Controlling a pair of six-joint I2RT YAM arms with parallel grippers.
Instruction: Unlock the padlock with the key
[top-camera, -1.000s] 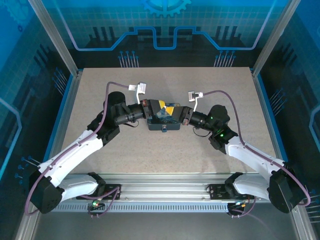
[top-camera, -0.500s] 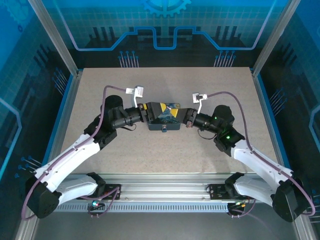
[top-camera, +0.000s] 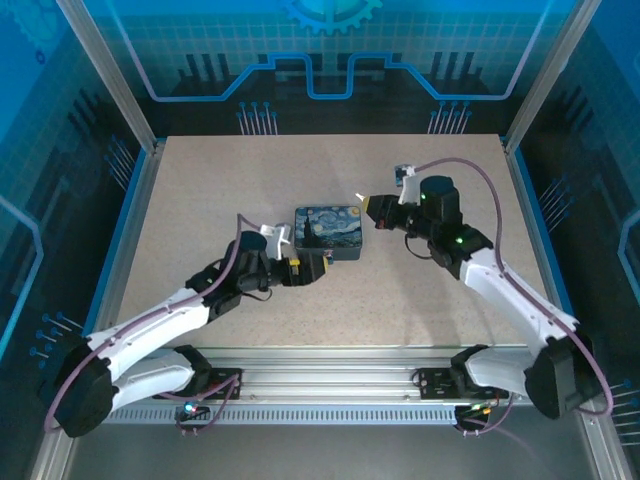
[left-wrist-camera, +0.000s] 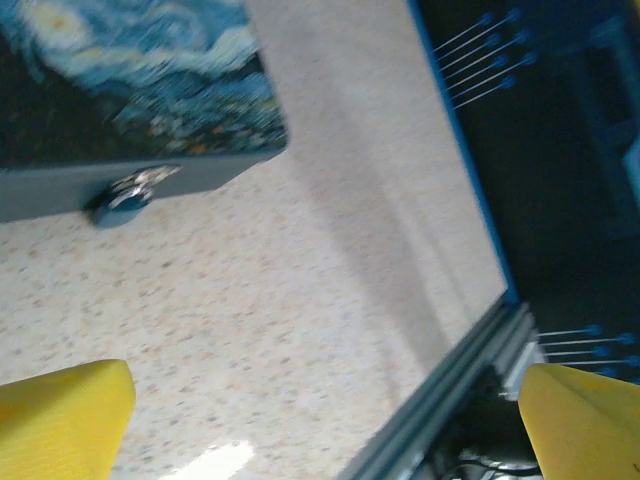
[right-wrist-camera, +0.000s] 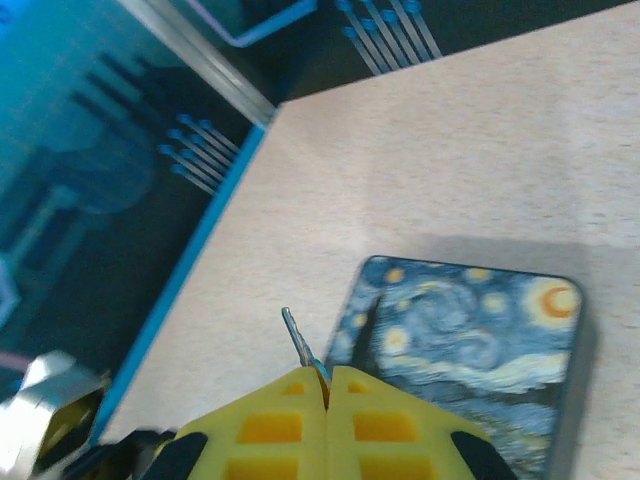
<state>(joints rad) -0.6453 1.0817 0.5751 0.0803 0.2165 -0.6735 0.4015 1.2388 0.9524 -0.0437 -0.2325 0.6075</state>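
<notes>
This is a robotics lab test cell. A speckled beige bench is fenced by aluminium profile posts and translucent blue panels printed with gear and circuit motifs. Two white robot arms are bolted to a slotted metal rail along the bench's near edge.

The left gripper opens and backs off to the tin's near-left corner, while the right gripper pulls away rightward.

White arms with black joints, purple cables and yellow fingers.
</notes>
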